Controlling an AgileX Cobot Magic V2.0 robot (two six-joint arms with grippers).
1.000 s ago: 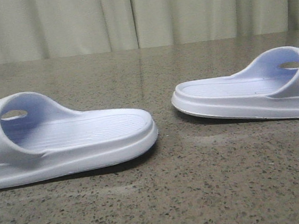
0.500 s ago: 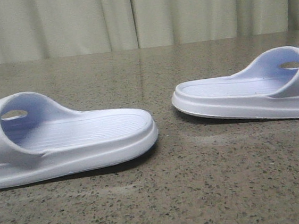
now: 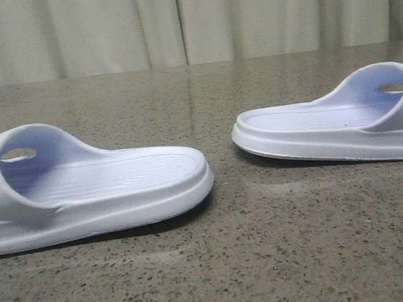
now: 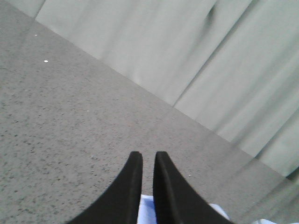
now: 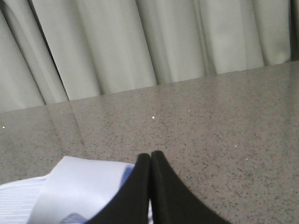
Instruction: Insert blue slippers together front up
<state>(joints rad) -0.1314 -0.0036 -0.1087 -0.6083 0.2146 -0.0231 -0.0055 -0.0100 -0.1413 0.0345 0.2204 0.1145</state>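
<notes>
Two pale lavender-blue slippers lie sole-down on the speckled grey table [image 3: 285,257]. The left slipper [image 3: 118,181] has its strap at the left and its open end toward the middle. The right slipper [image 3: 314,128] lies farther back with its strap at the right. Neither gripper shows in the front view. My left gripper [image 4: 148,156] hovers above the table with only a thin gap between its black fingers and nothing at the tips; a bit of slipper [image 4: 145,212] shows below them. My right gripper [image 5: 150,155] is shut, tips touching, above a slipper strap [image 5: 79,182].
A pale pleated curtain [image 3: 188,19] hangs along the table's far edge. The two slippers lie apart, with bare table between their facing ends. Both slippers run past the sides of the front view.
</notes>
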